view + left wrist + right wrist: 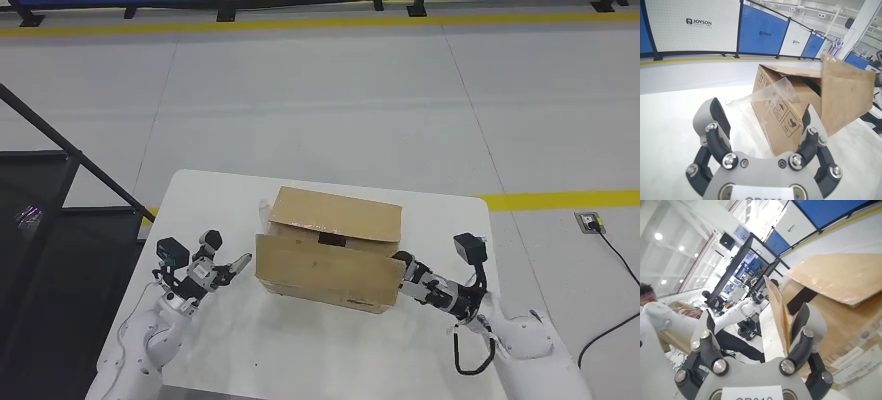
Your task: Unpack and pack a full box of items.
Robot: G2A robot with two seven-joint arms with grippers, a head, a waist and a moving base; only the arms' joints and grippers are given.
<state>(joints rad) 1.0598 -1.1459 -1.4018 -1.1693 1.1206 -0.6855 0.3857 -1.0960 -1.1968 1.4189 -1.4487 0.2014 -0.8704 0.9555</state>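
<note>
A brown cardboard box stands in the middle of the white table. Its top flaps are partly raised, leaving a dark gap between them. My left gripper is open just off the box's left end; in the left wrist view the box lies ahead of the left gripper, one raised flap beside a finger. A loose strip of clear tape hangs from the box's top edge. My right gripper is at the box's right end, open, with a flap's edge standing between its fingers.
A black metal frame stands off the table's left side. A black cable loops by my right arm. Bare tabletop lies in front of the box and behind it. Labels are stuck on the box's right end.
</note>
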